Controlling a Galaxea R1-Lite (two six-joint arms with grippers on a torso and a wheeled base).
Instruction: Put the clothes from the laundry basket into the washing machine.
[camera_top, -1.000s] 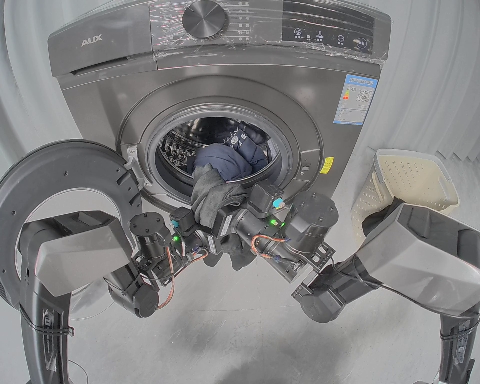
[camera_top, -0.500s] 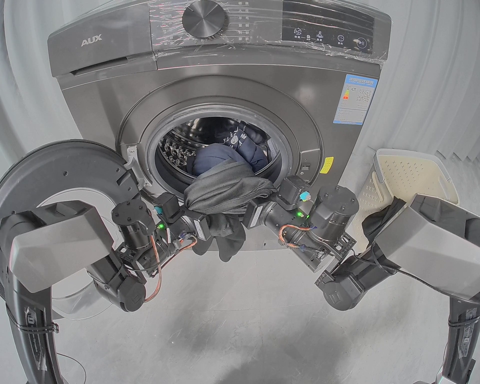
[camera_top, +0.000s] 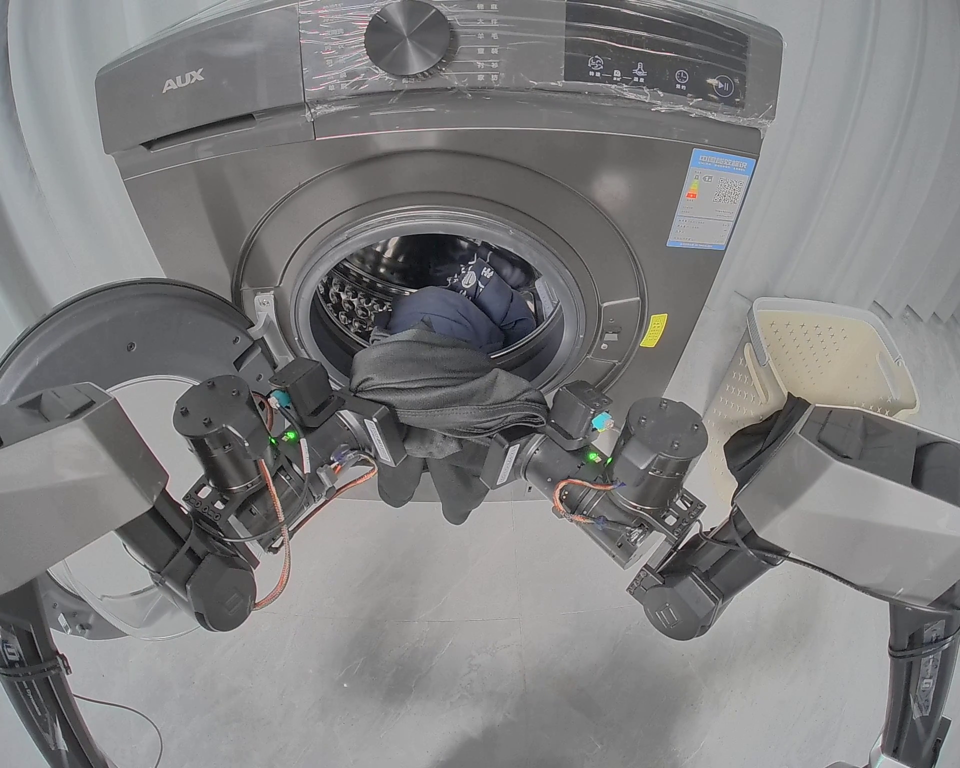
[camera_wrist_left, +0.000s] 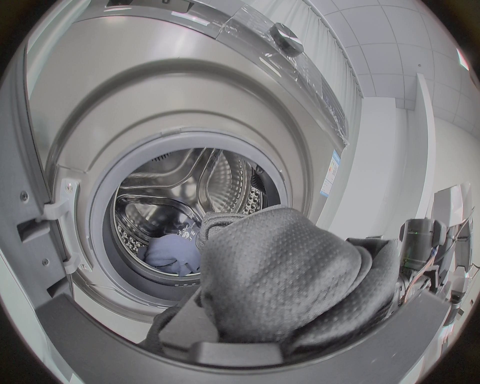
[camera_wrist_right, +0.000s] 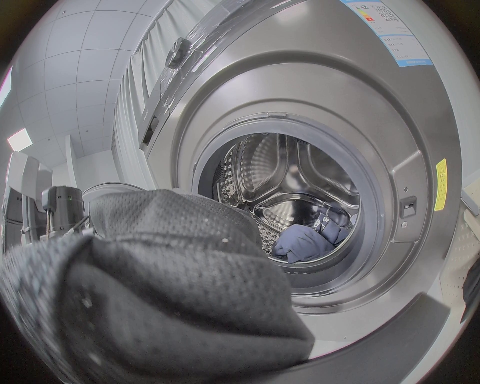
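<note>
Garment (camera_top: 445, 385) at washing machine (camera_top: 450, 180) mouth, clamped by left fingers (camera_wrist_left: 235, 352) and right fingers (camera_wrist_right: 395, 345).

Grey garment (camera_wrist_left: 280, 280) before open washing machine (camera_wrist_left: 150, 95)

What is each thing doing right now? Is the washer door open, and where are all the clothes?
door: open, swung to the robot's left.
drum: holds blue clothes.
grey garment: spread in front of the opening, one part hanging down, not yet inside.
left gripper: under one end of the grey garment.
right gripper: under the other end.
laundry basket: tilted beside the machine, dark cloth at its lower edge.
</note>
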